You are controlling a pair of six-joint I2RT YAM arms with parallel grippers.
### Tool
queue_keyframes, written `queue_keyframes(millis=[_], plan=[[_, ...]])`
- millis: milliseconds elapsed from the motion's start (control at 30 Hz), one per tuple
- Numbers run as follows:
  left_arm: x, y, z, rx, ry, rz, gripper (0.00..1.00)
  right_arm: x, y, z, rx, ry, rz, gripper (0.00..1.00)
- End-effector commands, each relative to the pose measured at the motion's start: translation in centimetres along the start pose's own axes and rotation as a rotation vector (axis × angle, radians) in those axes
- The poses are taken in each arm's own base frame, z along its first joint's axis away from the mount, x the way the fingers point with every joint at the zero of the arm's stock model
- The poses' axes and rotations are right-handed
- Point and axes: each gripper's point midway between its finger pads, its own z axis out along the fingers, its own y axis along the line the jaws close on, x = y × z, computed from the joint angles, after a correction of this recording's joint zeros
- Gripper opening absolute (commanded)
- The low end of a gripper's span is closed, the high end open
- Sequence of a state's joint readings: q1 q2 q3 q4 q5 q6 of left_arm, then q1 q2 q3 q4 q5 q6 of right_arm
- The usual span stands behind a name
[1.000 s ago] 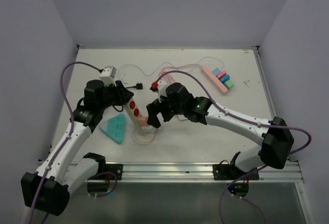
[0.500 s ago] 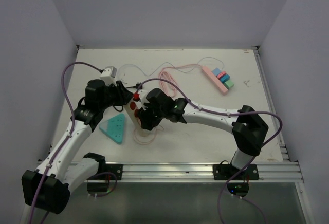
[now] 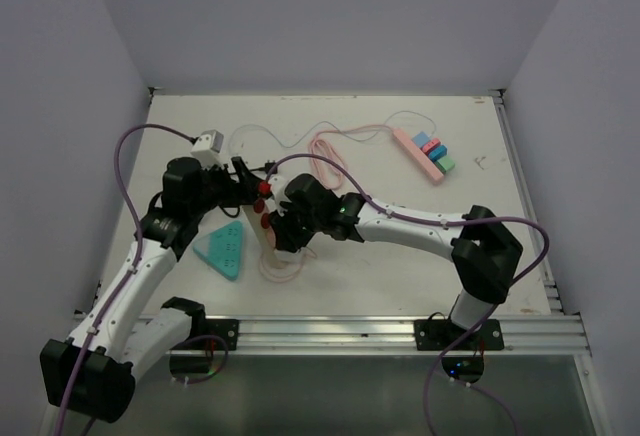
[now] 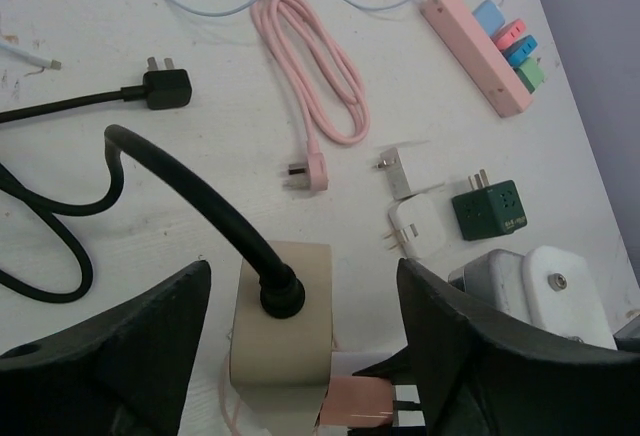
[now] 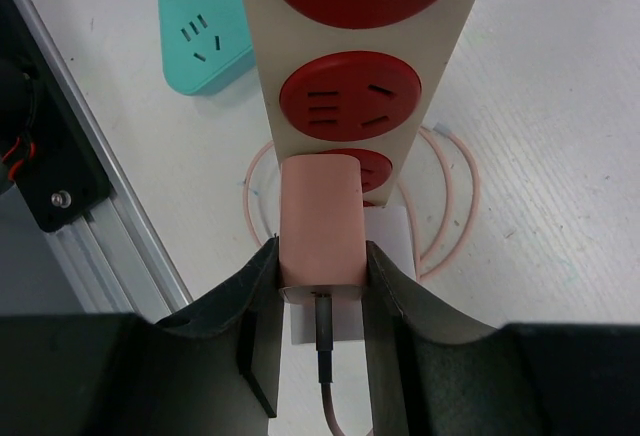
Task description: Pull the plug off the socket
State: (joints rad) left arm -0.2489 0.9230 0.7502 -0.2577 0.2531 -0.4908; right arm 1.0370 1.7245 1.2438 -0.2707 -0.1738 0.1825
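Right wrist view: my right end effector (image 5: pixel 320 261) pinches the pink rectangular plug (image 5: pixel 318 211); left wrist view: my left end effector (image 4: pixel 300 296) is spread.

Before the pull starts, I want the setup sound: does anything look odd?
One thing: the left gripper stands open around the strip's cord end, not clamping it, while the right gripper is shut on the plug. The strip may lift with the plug. Nothing looks damaged.
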Motion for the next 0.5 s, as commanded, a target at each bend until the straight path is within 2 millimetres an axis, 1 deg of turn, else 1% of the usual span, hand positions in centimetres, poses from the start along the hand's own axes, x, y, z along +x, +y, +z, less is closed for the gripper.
queue_keyframes(millis=[0, 33, 133, 167, 200, 233, 267, 333, 367, 467], plan=[[0.2, -0.2, -0.7, 0.014, -0.018, -0.013, 0.81, -4.3, 0.9, -2.2, -0.012, -0.158, -0.02, 0.0], [0.8, 0.1, -0.8, 0.005, -0.004, -0.018, 0.84, -4.4, 1.0, -2.3, -0.011, -0.161, -0.021, 0.0], [2.0, 0.4, -1.0, 0.005, 0.017, -0.038, 0.84, -4.6, 1.1, -2.5, -0.016, -0.172, -0.02, 0.0], [3.1, 0.8, -0.8, 0.001, 0.038, -0.051, 0.83, -4.8, 1.1, -2.6, -0.017, -0.176, -0.019, 0.0], [3.6, 0.8, -0.9, 0.01, 0.047, -0.069, 0.82, -4.9, 1.2, -2.7, -0.023, -0.179, -0.02, 0.0], [3.7, 0.7, -0.9, 0.018, 0.038, -0.075, 0.8, -5.0, 1.3, -2.7, -0.024, -0.18, -0.019, 0.0], [4.6, 1.0, -0.8, 0.018, 0.052, -0.088, 0.78, -5.1, 1.4, -2.8, -0.029, -0.182, -0.02, 0.0], [4.8, 0.7, -0.8, 0.038, 0.043, -0.105, 0.73, -5.3, 1.6, -2.9, -0.036, -0.186, -0.02, 0.0], [5.3, 0.9, -0.7, 0.038, 0.053, -0.113, 0.72, -5.4, 1.6, -2.9, -0.038, -0.188, -0.022, 0.0], [5.8, 0.6, -0.5, 0.055, 0.063, -0.117, 0.69, -5.5, 1.9, -2.8, -0.052, -0.186, -0.019, 0.0]])
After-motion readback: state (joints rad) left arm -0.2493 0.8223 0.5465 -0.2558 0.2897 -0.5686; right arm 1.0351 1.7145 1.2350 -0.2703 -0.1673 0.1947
